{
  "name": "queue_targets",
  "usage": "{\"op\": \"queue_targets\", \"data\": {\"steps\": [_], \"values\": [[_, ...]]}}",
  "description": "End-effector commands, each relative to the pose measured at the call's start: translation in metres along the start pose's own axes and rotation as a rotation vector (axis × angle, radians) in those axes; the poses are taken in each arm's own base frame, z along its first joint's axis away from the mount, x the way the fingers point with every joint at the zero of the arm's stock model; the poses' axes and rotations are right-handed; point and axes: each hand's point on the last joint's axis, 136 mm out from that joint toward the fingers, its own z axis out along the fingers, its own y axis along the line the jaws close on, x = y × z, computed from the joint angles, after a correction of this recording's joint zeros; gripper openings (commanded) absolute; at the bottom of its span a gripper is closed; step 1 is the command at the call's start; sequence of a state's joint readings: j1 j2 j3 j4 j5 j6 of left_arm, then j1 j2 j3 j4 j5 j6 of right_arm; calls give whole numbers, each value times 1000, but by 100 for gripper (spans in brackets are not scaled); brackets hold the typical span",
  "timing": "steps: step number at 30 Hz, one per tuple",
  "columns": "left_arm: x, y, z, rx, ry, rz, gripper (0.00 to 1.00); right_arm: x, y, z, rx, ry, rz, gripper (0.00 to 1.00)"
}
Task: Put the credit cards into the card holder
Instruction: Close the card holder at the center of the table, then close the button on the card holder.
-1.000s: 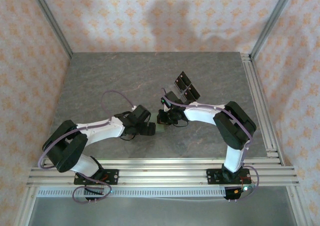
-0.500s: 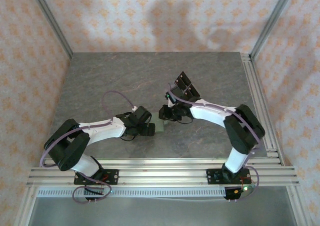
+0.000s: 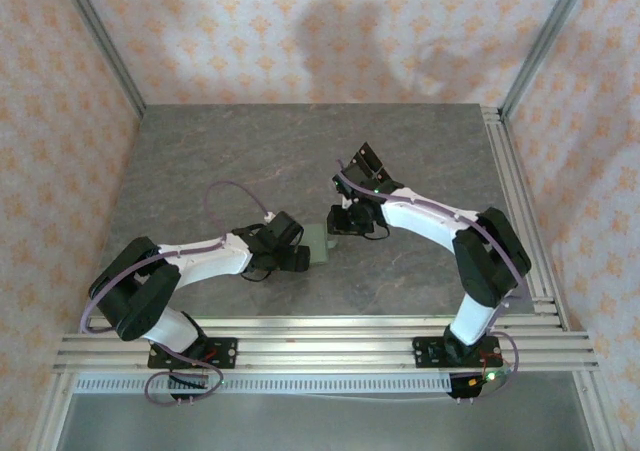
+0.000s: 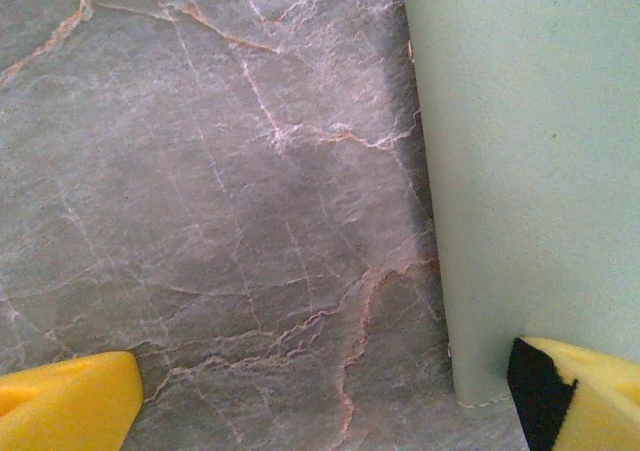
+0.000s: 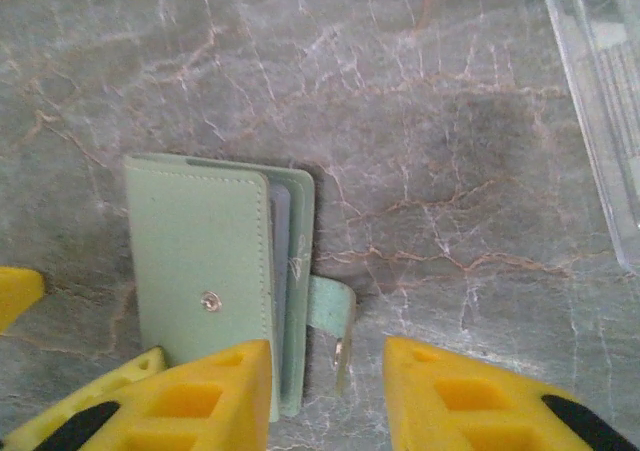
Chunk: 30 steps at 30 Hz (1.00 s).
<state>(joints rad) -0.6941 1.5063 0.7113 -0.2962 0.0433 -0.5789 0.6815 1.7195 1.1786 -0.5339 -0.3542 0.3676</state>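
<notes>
The sage-green card holder (image 5: 200, 261) lies folded over on the marble table, its snap tab (image 5: 330, 306) hanging loose to the right. A pale grey-mauve credit card (image 5: 281, 251) shows as a thin strip between the two flaps. My right gripper (image 5: 328, 391) hovers open above the holder's near right edge, its fingers straddling the tab. In the top view the right gripper (image 3: 343, 221) sits just right of the holder (image 3: 318, 241). My left gripper (image 4: 320, 401) is open, its right fingertip (image 4: 585, 391) at the corner of the holder (image 4: 530, 171). From above, the left gripper (image 3: 300, 259) is at the holder's left.
A clear plastic stand (image 3: 366, 159) with black panels stands behind the right gripper, and its edge (image 5: 600, 101) shows at the right wrist view's upper right. The table's aluminium rails (image 3: 520, 201) run along the right side and front.
The right gripper has pulled back from the card holder toward the far right. The holder has shifted slightly away from the arms' bases. The left arm has barely moved.
</notes>
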Motion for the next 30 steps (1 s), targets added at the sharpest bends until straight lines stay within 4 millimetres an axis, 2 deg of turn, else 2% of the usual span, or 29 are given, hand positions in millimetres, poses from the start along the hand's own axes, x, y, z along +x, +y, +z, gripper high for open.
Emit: {"op": "queue_targets", "data": {"steps": [1, 9, 16, 19, 26, 30], "values": [[22, 12, 15, -46, 60, -8, 97, 5, -6, 2, 53, 18, -25, 31], [24, 13, 16, -50, 63, -5, 96, 9, -10, 9, 59, 34, -22, 22], [24, 14, 16, -49, 61, -8, 96, 13, -12, 11, 53, 41, -17, 21], [25, 14, 17, -51, 63, -7, 96, 15, -13, 13, 55, 43, -16, 14], [23, 13, 16, -49, 57, -8, 96, 16, -13, 16, 51, 50, -17, 12], [23, 13, 16, -49, 58, -6, 96, 15, -11, 15, 43, 45, -17, 3]]}}
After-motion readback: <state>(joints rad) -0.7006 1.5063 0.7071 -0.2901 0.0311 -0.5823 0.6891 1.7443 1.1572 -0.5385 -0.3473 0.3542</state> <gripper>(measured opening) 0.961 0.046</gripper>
